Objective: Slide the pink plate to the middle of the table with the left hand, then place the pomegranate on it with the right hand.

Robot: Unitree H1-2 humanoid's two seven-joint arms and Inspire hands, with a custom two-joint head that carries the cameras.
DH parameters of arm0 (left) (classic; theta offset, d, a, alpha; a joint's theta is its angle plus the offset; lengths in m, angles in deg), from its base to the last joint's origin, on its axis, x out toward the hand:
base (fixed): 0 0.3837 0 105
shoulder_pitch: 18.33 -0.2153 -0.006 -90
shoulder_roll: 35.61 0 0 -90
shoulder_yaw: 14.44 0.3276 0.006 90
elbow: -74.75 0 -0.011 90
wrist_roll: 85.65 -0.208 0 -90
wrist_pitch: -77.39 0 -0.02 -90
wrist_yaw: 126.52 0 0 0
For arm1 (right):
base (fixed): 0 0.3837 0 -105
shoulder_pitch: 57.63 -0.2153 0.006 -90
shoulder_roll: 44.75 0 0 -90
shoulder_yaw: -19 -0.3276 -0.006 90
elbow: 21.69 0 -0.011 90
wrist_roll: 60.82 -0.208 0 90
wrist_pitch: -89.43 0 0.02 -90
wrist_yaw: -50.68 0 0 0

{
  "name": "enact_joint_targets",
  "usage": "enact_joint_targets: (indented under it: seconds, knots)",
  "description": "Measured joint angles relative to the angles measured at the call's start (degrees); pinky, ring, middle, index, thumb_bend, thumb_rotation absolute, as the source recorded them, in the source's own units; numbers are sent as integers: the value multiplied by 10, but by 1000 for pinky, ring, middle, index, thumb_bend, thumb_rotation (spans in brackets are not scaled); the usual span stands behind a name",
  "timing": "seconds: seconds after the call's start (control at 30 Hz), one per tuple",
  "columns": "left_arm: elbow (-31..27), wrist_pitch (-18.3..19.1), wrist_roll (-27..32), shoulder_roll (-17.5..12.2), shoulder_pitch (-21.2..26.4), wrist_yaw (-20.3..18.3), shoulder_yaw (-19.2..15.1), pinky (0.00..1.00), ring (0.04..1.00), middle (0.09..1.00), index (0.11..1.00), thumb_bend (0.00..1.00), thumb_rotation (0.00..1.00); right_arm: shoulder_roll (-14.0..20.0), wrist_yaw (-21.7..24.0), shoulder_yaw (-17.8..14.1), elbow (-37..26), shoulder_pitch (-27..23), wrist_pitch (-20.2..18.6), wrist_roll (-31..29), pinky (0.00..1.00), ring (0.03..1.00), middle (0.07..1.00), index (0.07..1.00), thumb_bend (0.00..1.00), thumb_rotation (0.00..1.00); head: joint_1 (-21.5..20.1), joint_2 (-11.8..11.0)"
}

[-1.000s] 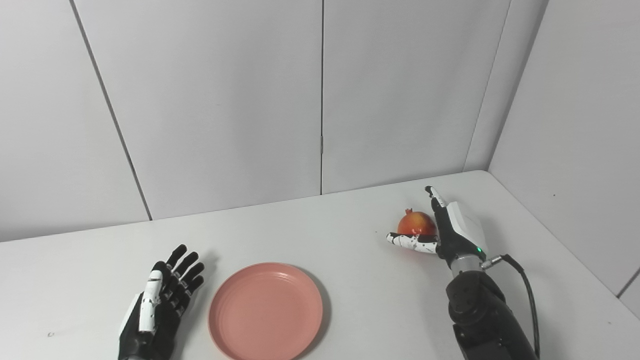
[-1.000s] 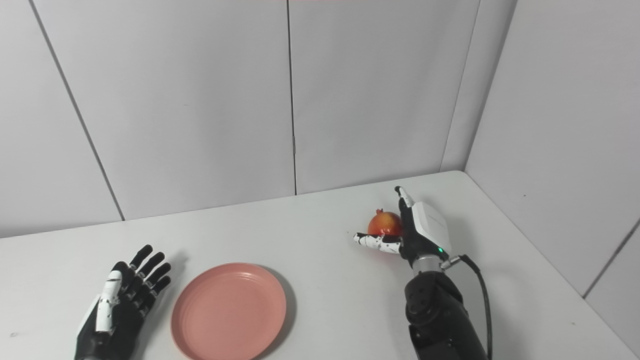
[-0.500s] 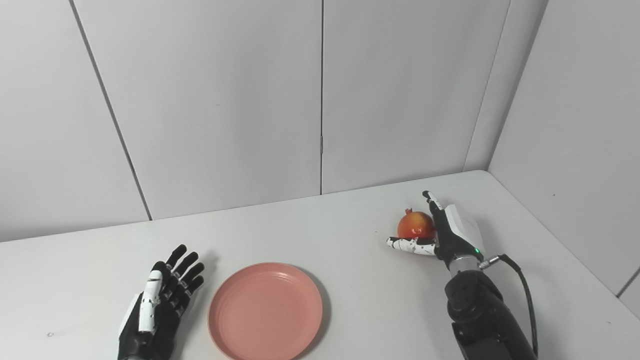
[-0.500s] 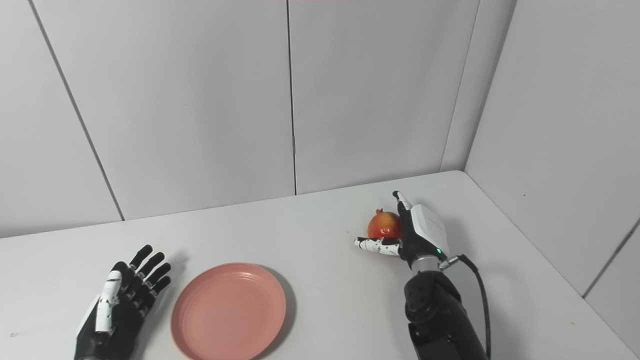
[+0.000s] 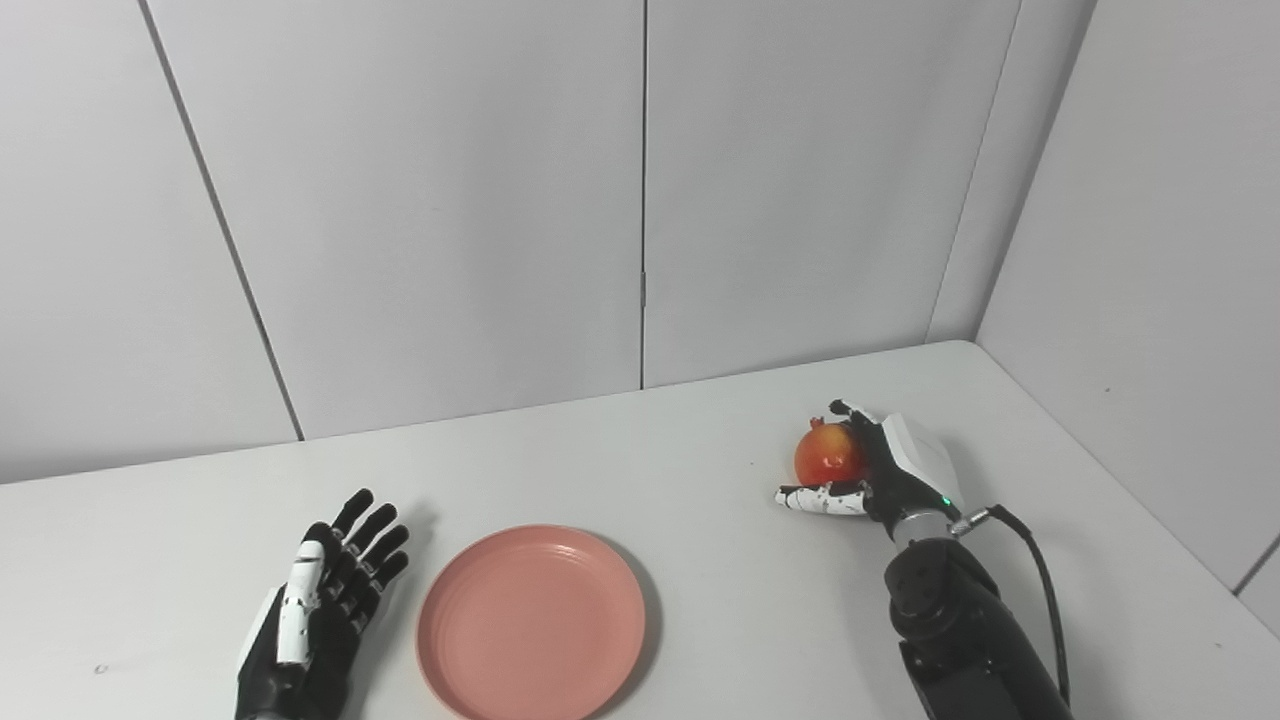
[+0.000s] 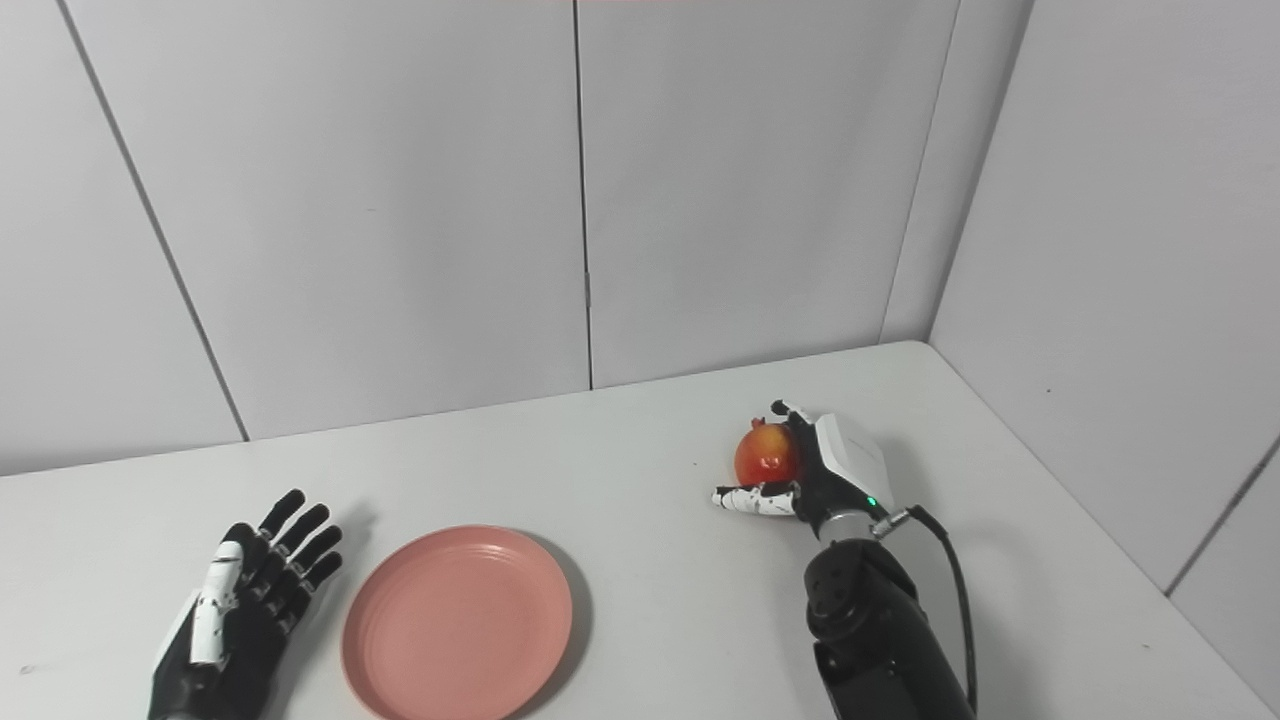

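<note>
Since a second ago the right hand's fingers have curled down from upright over the pomegranate. At near left, the left hand (image 5: 320, 610) is held on edge at the white table (image 5: 700, 560), fingers slightly apart, holding nothing. Just right of it sits the pink plate (image 5: 530, 622). At far right, the right hand (image 5: 880, 465) wraps the pomegranate (image 5: 826, 455), thumb beneath.

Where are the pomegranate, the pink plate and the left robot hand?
pomegranate (image 5: 826, 456), left eye view, visible front.
pink plate (image 5: 531, 622), left eye view, centre.
left robot hand (image 6: 240, 597), right eye view, palm.
</note>
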Motion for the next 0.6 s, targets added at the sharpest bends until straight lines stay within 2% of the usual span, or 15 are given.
enact_joint_targets:
  seconds: [0.07, 0.1, 0.13, 0.17, 0.2, 0.23, 0.27, 0.33, 0.4, 0.43, 0.6]
  knots:
    - [0, 0, 0, 0, 0, 0, 0, 930, 904, 914, 902, 357, 1000, 6, -6, 8, 9, -4, 0, 0, 527, 622, 689, 700, 854, 139, 0, 0]
    - [0, 0, 0, 0, 0, 0, 0, 930, 904, 914, 902, 357, 1000, 8, -11, 13, 15, -6, 1, 0, 529, 622, 688, 696, 853, 136, 0, 0]
    - [0, 0, 0, 0, 0, 0, 0, 930, 904, 914, 901, 357, 1000, 10, -17, 16, 21, -8, 2, 0, 489, 565, 628, 637, 831, 83, 0, 0]
    - [0, 0, 0, 0, 0, 0, 0, 929, 903, 914, 901, 357, 1000, 12, -22, 21, 25, -9, 3, 0, 476, 546, 607, 617, 824, 64, 1, 0]
    - [0, 0, 0, 0, 0, 0, 0, 929, 903, 914, 901, 356, 1000, 15, -24, 25, 29, -11, 4, 0, 462, 534, 595, 556, 676, 98, 1, 0]
    - [0, 0, 0, 0, 0, 0, 0, 926, 901, 912, 900, 358, 1000, 18, -26, 29, 33, -13, 5, 0, 438, 515, 575, 510, 572, 121, 1, 0]
    - [0, 0, 0, 0, 0, 0, 0, 925, 900, 911, 899, 358, 1000, 21, -29, 31, 34, -14, 5, 0, 428, 506, 567, 499, 547, 127, 1, 0]
    - [0, 0, 0, 0, 0, 0, 0, 923, 899, 909, 898, 359, 1000, 24, -35, 35, 36, -14, 5, 0, 416, 497, 560, 491, 527, 131, 1, 0]
    - [0, 0, 0, 0, 0, 0, 0, 920, 895, 906, 896, 357, 1000, 25, -39, 37, 37, -14, 5, -1, 389, 471, 508, 485, 529, 27, 2, 0]
    - [0, 0, 0, 0, 0, 0, 0, 919, 895, 905, 896, 356, 1000, 25, -40, 37, 37, -14, 5, -2, 384, 466, 501, 485, 530, 14, 3, -1]
    - [0, 0, 0, 0, 0, 0, 0, 915, 893, 905, 896, 354, 1000, 25, -46, 38, 35, -14, 5, -6, 351, 432, 471, 495, 530, 1, 5, -1]
